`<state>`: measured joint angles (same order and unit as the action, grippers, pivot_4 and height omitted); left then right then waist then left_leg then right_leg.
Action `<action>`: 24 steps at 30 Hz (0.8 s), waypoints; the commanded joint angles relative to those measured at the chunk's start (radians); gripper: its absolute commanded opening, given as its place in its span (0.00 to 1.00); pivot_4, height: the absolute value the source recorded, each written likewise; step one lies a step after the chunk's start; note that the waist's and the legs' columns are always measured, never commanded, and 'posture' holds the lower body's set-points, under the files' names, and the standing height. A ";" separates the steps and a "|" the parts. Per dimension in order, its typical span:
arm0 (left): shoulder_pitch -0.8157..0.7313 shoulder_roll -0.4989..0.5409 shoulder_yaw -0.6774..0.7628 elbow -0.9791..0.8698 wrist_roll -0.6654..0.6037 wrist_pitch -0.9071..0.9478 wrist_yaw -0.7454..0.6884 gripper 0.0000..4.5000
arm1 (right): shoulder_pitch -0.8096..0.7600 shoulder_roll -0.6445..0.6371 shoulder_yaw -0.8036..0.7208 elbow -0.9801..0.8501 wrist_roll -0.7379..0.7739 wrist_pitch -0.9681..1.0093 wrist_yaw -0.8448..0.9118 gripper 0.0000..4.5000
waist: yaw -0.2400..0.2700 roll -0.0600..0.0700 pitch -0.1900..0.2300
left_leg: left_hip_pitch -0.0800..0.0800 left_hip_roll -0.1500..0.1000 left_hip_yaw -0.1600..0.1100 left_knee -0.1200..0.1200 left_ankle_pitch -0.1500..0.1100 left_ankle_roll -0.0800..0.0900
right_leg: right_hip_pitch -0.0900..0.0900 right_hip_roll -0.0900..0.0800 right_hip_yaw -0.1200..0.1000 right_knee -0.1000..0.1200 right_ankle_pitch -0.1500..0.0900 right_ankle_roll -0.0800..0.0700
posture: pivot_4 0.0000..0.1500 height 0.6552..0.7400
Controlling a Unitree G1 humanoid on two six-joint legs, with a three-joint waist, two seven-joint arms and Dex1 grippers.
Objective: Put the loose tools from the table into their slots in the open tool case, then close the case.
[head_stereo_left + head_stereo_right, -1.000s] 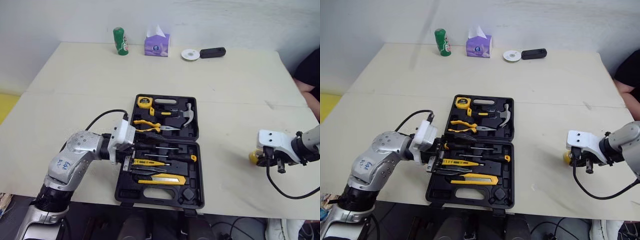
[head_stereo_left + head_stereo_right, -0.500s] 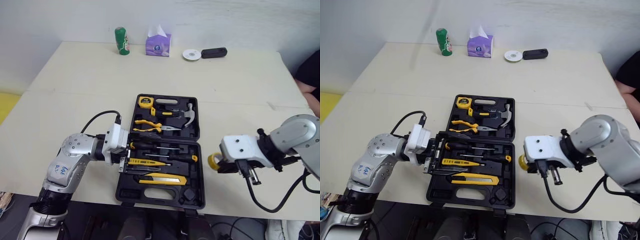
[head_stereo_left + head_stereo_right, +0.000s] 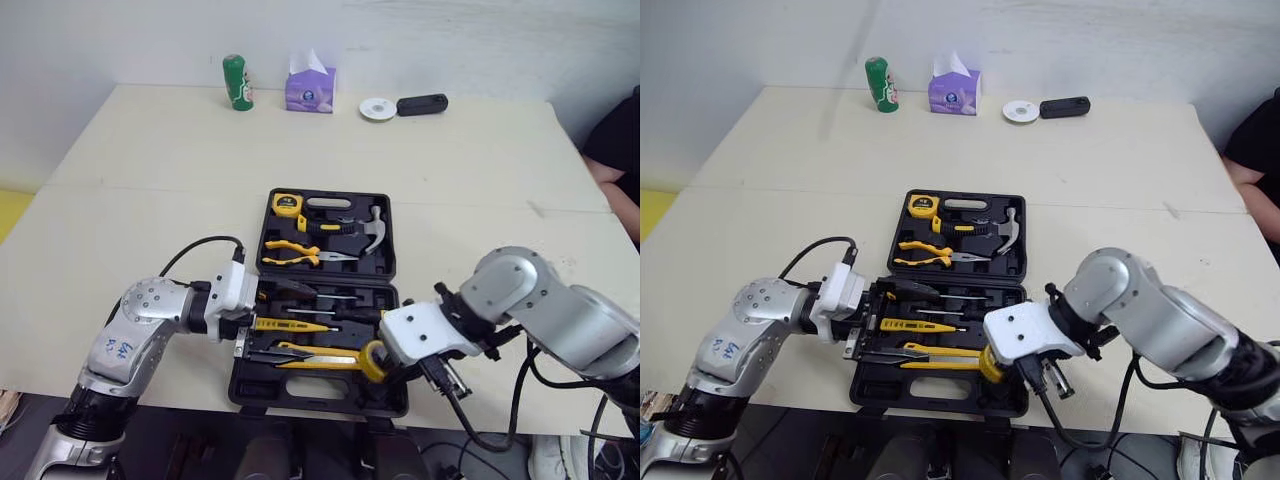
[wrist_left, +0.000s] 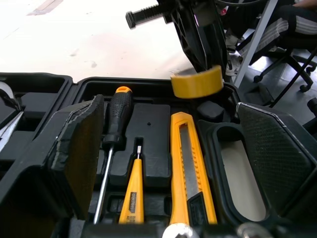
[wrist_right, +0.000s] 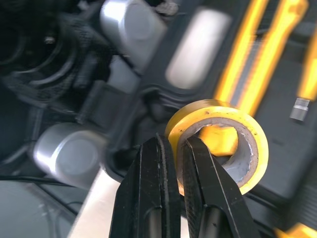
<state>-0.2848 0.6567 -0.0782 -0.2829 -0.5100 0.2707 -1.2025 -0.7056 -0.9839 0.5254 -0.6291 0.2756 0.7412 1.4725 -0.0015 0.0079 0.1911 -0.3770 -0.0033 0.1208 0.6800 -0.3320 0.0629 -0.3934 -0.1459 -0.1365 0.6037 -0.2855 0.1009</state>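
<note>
Tape roll (image 5: 255, 148), yellow and the loose item in hand, is sitting in the right gripper (image 5: 176, 146), which is clamping the roll's wall with 1 finger inside the ring and 1 outside. The roll is hanging over the near right corner of the tool case (image 3: 260, 385), close above the end of the utility knife (image 4: 185, 163) and seemingly clear of the tray.

To do this step well, the gripper should be carrying the roll on past the knife to the small moulded recess (image 4: 213, 110) at that corner (I judge that to be the roll's seat, though its shape is partly hidden). There it should be levelling the ring and lowering it straight down before letting go. Because the grip is taking only 1 side of the ring, the roll is likely to swing or tip. A slow descent, with release only once it is resting in the seat, should be keeping it from rolling onto the knife or off the case onto the desk (image 3: 450, 160).

Left gripper (image 4: 173, 148) is waiting at the case's left edge with its fingers spread wide and nothing between them, pointing along the screwdriver (image 4: 119, 114) row, well aside from the descent path. Hammer (image 3: 372, 228), pliers (image 3: 295, 253) and tape measure (image 3: 288, 204) are sitting in the far half, so closing looks near.
</note>
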 commanded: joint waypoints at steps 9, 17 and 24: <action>0.024 0.027 0.023 -0.090 -0.039 0.058 0.019 1.00 | -0.007 0.025 0.109 -0.020 -0.044 -0.001 0.021 0.00 | -0.001 0.000 0.000 | 0.000 0.000 0.000 0.000 -0.001 0.000 | 0.000 0.000 0.000 0.000 0.000 0.000 | 1.00 1.00; 0.030 0.040 0.034 -0.102 -0.044 0.080 0.024 1.00 | -0.001 0.006 0.158 -0.019 -0.096 0.000 0.024 0.00 | -0.001 0.000 0.000 | 0.000 0.000 0.000 0.000 -0.001 0.000 | 0.000 0.000 0.000 0.000 0.000 0.000 | 1.00 1.00; 0.026 0.041 0.041 -0.113 -0.045 0.097 0.035 1.00 | -0.019 -0.026 0.199 -0.036 -0.133 0.029 0.062 0.00 | 0.000 0.000 0.000 | 0.000 0.000 0.000 0.000 -0.003 -0.004 | 0.000 0.000 0.000 0.000 0.000 0.000 | 1.00 1.00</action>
<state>-0.2603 0.6879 -0.0572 -0.3508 -0.5292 0.3677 -1.1705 -0.7231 -0.9750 0.7020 -0.6338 0.1545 0.7457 1.4937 -0.0019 0.0079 0.1911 -0.3770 -0.0034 0.1209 0.6804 -0.3350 0.0587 -0.3933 -0.1464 -0.1364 0.6037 -0.2855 0.1009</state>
